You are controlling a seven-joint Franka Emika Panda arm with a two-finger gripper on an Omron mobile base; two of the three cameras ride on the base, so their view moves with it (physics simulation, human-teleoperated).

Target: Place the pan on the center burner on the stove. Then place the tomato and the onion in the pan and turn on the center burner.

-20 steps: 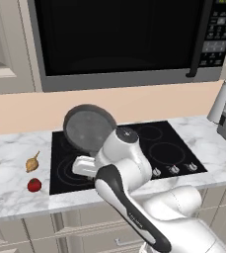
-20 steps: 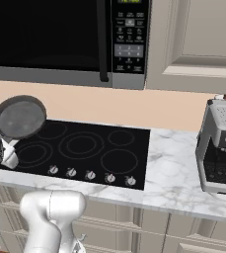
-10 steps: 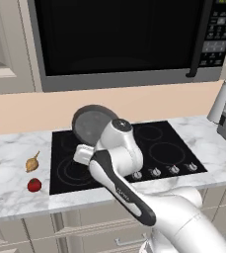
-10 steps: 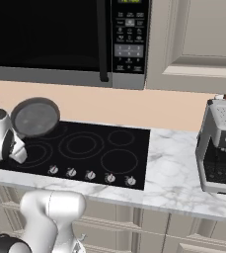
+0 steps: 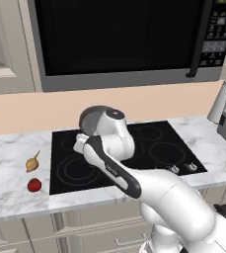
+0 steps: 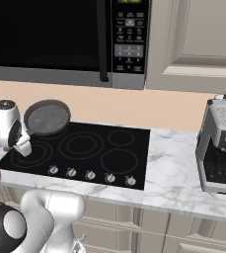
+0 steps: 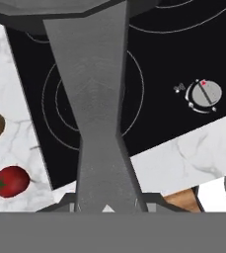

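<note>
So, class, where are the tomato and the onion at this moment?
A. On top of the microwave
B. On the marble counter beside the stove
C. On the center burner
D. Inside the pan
B: the tomato and the onion lie on the marble counter just off the side edge of the stove, while the gripper holds the pan by its handle above the cooktop.

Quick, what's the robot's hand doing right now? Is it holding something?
Gripper: closed on the pan, gripping its long handle and holding it up over the stove.
</note>
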